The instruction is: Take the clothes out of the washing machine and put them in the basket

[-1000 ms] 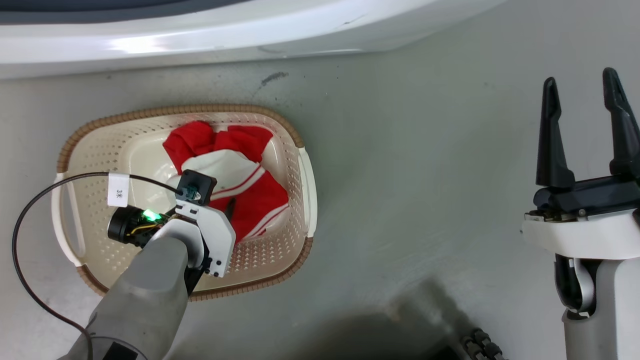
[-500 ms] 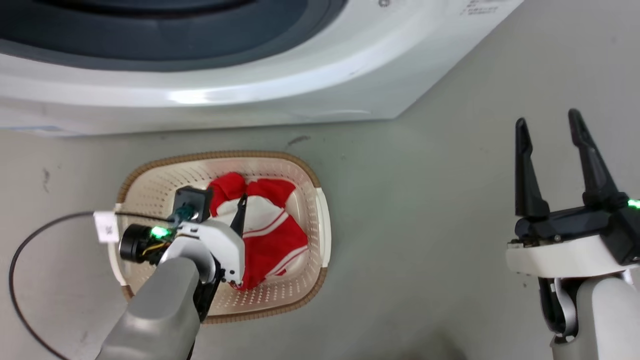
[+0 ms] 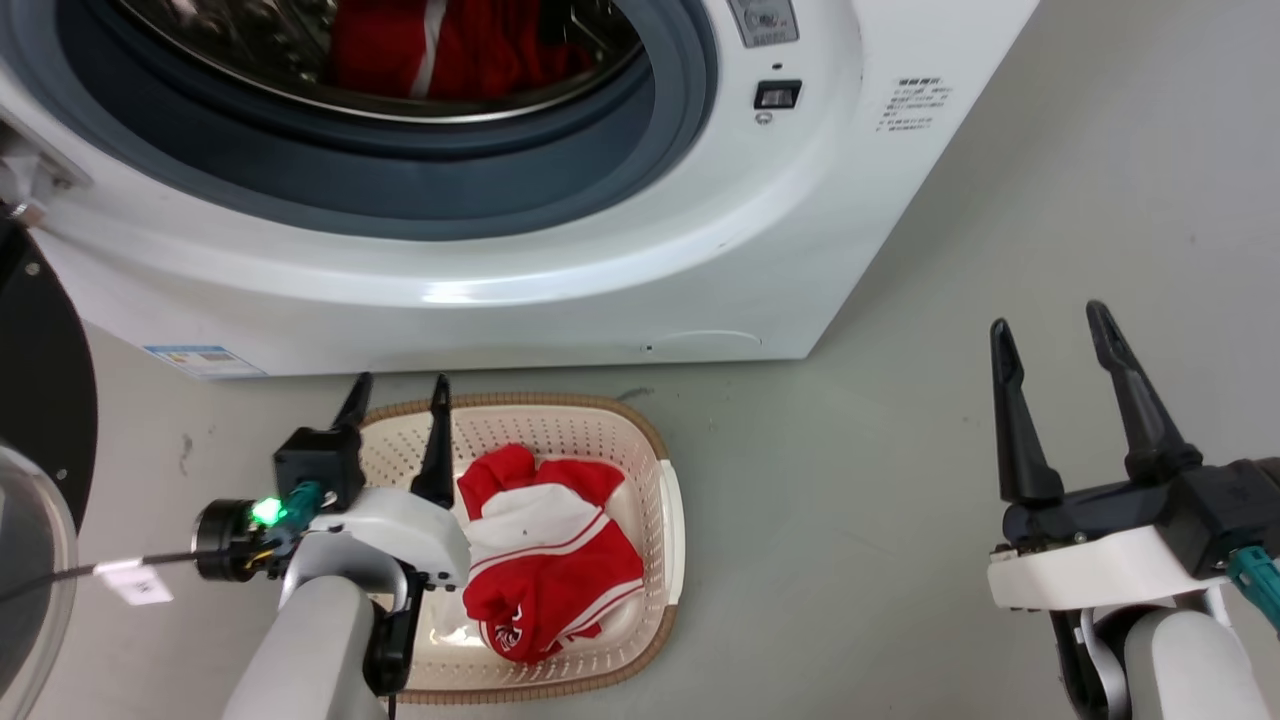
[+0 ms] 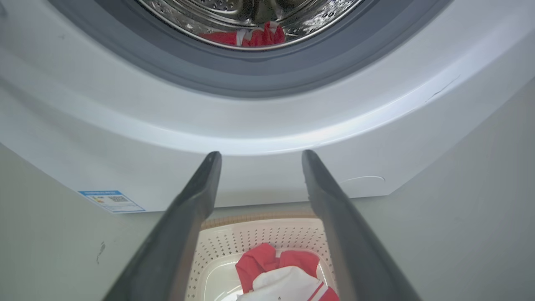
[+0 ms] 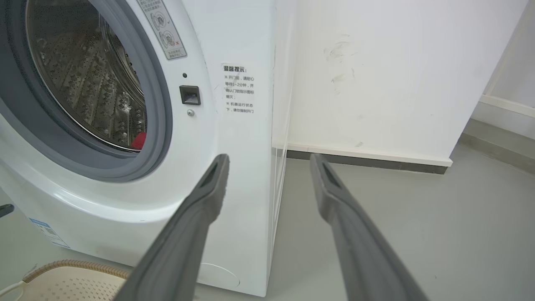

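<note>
Head view: washing machine (image 3: 560,260) stands open, red clothes (image 3: 450,50) lying in its drum (image 3: 200,30). Just before it, the basket (image 3: 655,500) holds a red-and-white garment (image 3: 550,570). Over the basket's left side the left gripper (image 3: 400,392) hovers, fingers spread, empty; the right gripper (image 3: 1048,322) likewise, well apart.

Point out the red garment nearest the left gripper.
The red-and-white striped garment in the cream perforated basket, beside the left gripper; the other red garment lies up in the steel drum.
</note>
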Available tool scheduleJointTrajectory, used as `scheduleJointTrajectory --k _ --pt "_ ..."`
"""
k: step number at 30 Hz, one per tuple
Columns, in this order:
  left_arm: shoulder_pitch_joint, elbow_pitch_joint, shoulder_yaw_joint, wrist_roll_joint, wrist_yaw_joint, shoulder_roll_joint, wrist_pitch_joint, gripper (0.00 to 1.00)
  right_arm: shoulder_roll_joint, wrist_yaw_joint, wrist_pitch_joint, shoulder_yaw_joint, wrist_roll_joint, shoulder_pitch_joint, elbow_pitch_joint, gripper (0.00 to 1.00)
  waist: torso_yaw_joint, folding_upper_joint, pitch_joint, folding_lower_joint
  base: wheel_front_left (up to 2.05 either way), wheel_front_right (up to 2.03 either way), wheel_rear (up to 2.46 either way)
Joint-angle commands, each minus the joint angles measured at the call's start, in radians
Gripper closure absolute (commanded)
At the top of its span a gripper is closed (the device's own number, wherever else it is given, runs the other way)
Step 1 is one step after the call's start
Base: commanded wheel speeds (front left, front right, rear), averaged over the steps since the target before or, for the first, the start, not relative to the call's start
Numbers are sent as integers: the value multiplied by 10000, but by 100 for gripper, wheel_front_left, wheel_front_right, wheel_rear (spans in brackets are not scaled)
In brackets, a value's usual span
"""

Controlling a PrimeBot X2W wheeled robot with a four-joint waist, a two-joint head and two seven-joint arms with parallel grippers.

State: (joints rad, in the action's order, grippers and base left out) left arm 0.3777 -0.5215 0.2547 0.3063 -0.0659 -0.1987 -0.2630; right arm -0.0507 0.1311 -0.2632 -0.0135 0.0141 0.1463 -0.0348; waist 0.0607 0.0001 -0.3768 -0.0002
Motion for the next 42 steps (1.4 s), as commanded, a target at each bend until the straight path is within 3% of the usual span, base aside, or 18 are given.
scheduleJointTrajectory --k 1,8,16,22,29,39,42 --pt "-307 412 -302 -162 -69 115 -23 0 7 -7 -24 -33 9 -173 42 0 -55 -1 311 2 0 0 0" --pt "-1440 2535 -1828 -1058 -67 649 -24 0 9 -7 -24 -92 129 -474 159 0 -6 -1 944 2 0 0 0" --pt "-1439 3449 -2591 -1588 471 1018 -24 0 7 -7 -24 -107 230 -567 205 0 90 -1 1146 2 0 0 0" --pt "-283 2408 -2779 -1859 812 804 -23 0 7 -7 -24 -164 311 -223 105 0 280 -1 725 2 0 0 0" --pt "2365 528 -2751 -1731 1390 270 -25 0 9 -7 -24 -103 397 245 -48 0 662 -1 -270 2 0 0 0" --pt "6548 -2082 -1843 -2117 1814 -748 1467 0 10 -7 -24 16 707 1039 -273 0 1310 -1 -2094 2 0 0 0" --pt "7279 -2607 -1740 -1980 1869 -811 1839 0 13 -7 -24 45 788 1179 -323 0 1421 -1 -2410 2 0 0 0"
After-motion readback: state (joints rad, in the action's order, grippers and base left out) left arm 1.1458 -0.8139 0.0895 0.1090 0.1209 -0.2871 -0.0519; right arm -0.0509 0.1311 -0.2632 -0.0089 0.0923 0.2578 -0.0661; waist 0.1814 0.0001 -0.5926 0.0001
